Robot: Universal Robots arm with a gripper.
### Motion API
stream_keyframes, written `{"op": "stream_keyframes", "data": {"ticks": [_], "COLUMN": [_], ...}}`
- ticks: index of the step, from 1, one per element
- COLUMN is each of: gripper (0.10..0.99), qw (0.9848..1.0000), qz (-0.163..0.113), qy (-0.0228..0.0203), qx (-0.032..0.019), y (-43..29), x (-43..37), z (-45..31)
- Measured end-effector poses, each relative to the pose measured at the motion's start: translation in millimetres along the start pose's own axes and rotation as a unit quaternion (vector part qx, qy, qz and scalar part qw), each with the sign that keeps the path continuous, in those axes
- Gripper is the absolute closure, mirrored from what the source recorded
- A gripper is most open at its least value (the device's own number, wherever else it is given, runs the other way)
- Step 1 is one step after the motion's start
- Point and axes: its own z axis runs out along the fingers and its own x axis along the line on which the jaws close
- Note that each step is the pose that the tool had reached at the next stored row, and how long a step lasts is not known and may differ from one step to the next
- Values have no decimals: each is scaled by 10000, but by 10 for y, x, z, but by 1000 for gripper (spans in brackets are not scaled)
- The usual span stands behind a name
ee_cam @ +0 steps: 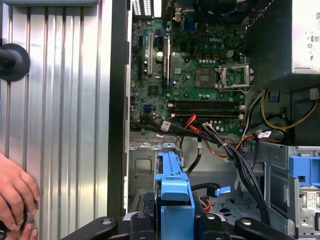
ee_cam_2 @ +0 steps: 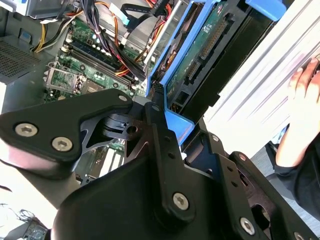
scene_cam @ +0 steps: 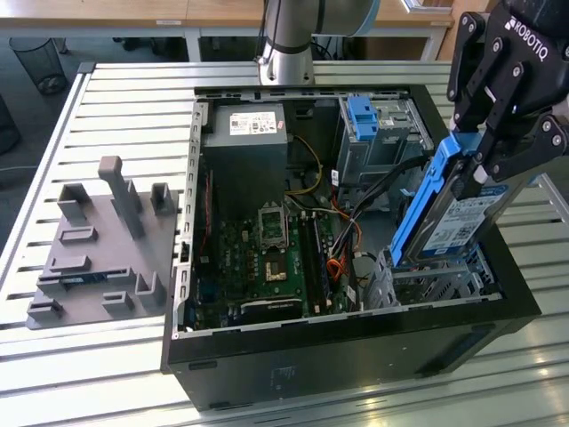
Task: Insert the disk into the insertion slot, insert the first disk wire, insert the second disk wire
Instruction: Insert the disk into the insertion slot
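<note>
With the claw clamped on the upper end of the disk, which hangs steeply tilted just above the slot at the exterior view's right, the lower edge should probably be squared to the slot's walls, clear of the cables.

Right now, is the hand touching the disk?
Touching. The exterior view shows the hand clamped on the disk at its blue carrier, holding it lifted and tilted.
</note>
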Motion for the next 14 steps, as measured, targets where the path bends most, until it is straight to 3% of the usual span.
{"op": "stream_keyframes", "data": {"ticks": [14], "gripper": [722], "qw": [10000], "qz": [1], "qy": [-3], "qx": [0], "y": [-1], "x": [-4], "z": [72]}}
